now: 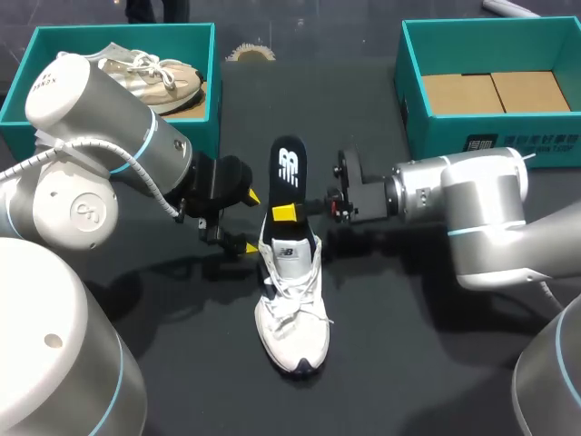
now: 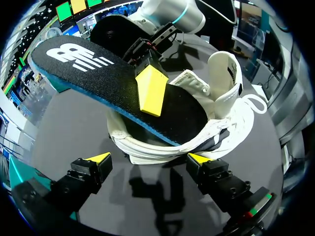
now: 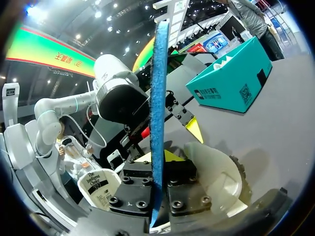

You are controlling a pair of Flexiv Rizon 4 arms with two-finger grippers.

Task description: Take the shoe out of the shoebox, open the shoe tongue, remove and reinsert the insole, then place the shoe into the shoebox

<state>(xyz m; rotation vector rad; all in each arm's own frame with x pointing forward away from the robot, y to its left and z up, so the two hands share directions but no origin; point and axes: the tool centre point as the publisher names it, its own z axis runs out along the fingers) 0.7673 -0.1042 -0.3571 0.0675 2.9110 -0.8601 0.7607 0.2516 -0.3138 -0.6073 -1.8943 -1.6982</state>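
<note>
Sticking halfway out of the white shoe, the black insole is pinched flat by the right gripper, with its front end tucked inside. The shoe is lying mid-worktop, outside both boxes. The left gripper is spread wide at the heel and seems to grip nothing. The heel is best steadied while the insole is guided lengthwise, not twisted. Counted: one insole; two shoes, the beige shoe in the left box; two boxes, with the right box.
</note>
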